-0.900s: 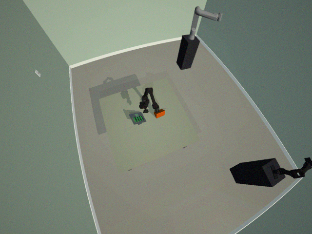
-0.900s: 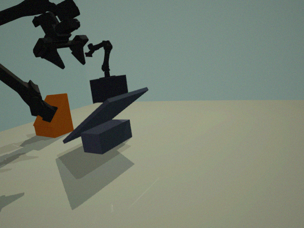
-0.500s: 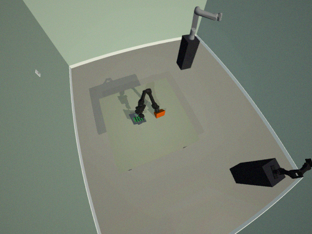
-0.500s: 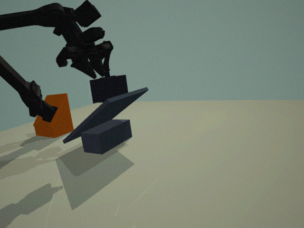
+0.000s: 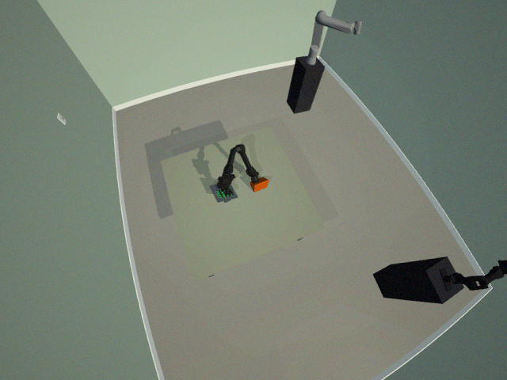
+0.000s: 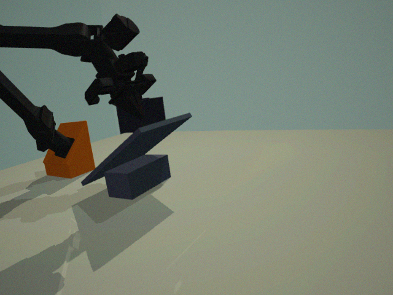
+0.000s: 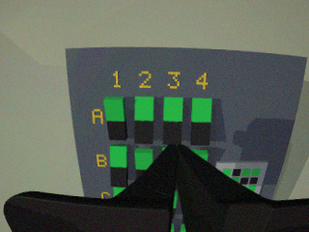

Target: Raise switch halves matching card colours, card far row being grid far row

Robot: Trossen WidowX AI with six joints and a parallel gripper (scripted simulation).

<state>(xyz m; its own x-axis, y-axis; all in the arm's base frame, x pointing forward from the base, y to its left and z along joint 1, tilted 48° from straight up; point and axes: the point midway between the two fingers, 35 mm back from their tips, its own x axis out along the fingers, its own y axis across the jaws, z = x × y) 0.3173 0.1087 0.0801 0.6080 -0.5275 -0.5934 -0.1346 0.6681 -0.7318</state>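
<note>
The tilted slate-blue panel (image 5: 214,188) (image 6: 126,149) (image 7: 79,97) carries a grid of green and dark grey switches. In the wrist view, row A (image 7: 173,110) shows four switches, each with a green far half and dark near half. My gripper (image 5: 226,190) (image 6: 142,117) (image 7: 175,152) is shut and empty. Its tips appear just nearer than switch A3, over B3; I cannot tell whether they touch. The fingers hide much of rows B and C and most of D. The small card (image 7: 263,166) lies right of the grid, its far row green, dark, green, green; its nearer part is hidden.
A slate box (image 6: 145,177) stands under the panel. An orange wedge-shaped block (image 5: 259,185) (image 6: 77,152) is at the arm's base. Farther off, two black pedestals (image 5: 305,85) (image 5: 409,282) carry other arms.
</note>
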